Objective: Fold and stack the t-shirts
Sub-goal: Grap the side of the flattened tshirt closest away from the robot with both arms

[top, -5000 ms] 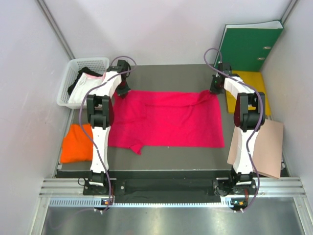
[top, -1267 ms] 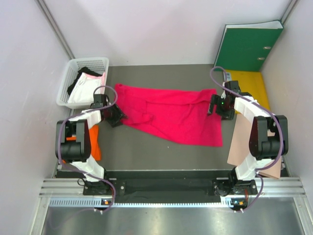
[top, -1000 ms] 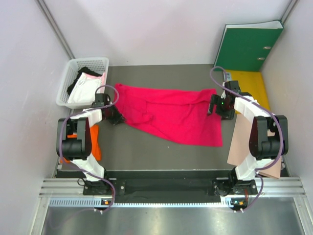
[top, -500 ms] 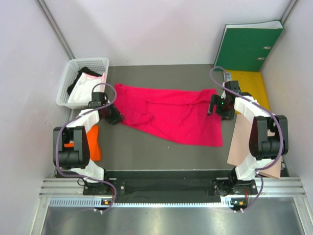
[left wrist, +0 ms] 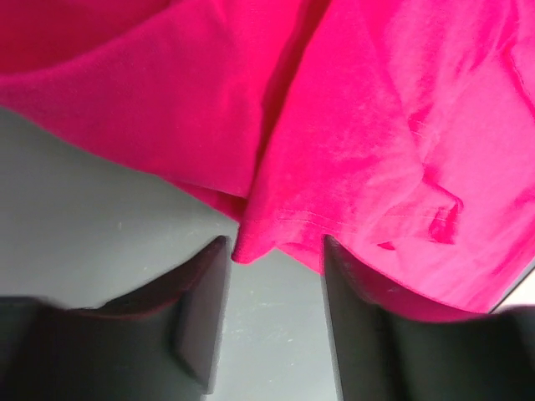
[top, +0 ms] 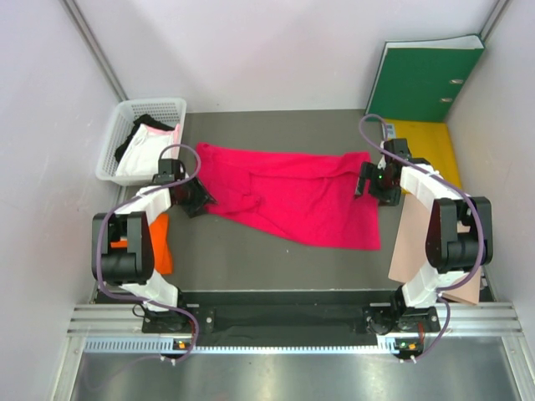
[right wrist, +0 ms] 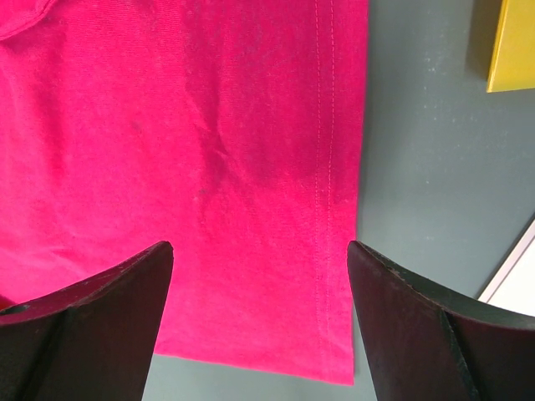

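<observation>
The magenta-red t-shirt (top: 288, 192) lies spread and rumpled across the middle of the grey table. At its left edge my left gripper (top: 201, 200) is open. In the left wrist view a corner of the shirt (left wrist: 251, 242) rests on the table just at the gripper's (left wrist: 272, 251) fingertips, and bare table shows between the fingers. My right gripper (top: 365, 185) hovers wide open over the shirt's right hem (right wrist: 334, 209), holding nothing. An orange t-shirt (top: 161, 246) lies at the left, partly hidden by the left arm. Whitish-pink and black garments (top: 146, 146) lie in the basket.
A white basket (top: 114, 159) stands at the back left. At the back right a green binder (top: 426, 79) leans on the wall above a yellow folder (top: 430, 146). A tan paper sheet (top: 447, 251) lies beside the right arm.
My left gripper has opened and let go of the shirt's left corner, which now rests on the table. The right arm has moved, but the shirt's right side has stayed almost where it was.
</observation>
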